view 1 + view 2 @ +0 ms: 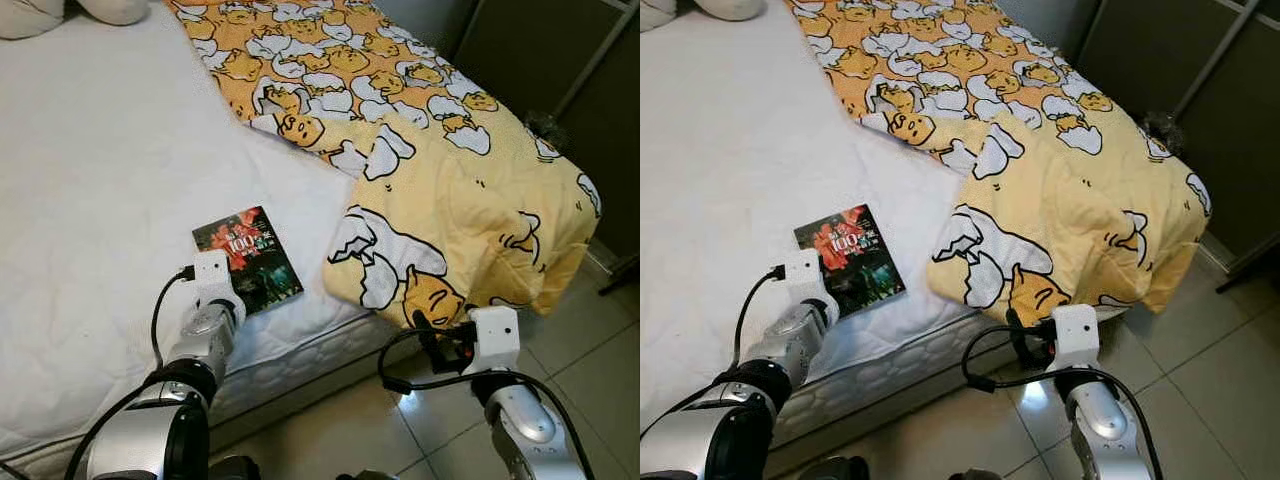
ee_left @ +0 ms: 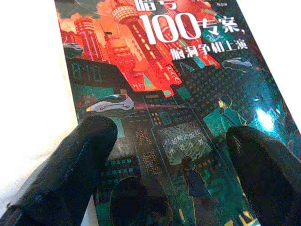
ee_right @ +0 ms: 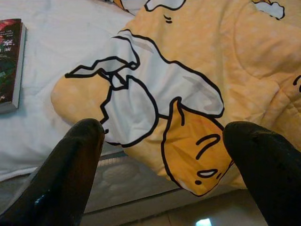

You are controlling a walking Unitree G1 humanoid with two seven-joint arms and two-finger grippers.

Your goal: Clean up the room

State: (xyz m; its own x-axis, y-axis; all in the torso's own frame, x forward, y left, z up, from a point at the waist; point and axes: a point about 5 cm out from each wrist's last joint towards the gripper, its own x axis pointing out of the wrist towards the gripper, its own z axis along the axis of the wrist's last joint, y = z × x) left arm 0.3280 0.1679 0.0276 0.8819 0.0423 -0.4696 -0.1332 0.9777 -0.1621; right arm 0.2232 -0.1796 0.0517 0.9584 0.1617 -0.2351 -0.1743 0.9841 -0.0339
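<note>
Yellow cartoon-print quilt [image 1: 430, 160] drapes over the white bed [image 1: 90, 200] corner. Left hand [image 2: 164, 155], fingers apart, hovers over the paperback book [image 1: 248, 258]. Right hand [image 3: 164, 155], fingers apart, faces the quilt's edge.

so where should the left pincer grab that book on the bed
Probably the near short edge of the dark paperback book with the red city cover, coming in from the bed's foot side. It lies flat on the white mattress, so a finger likely has to slip under that edge. The left pincer is open, hovering over that end already.
</note>
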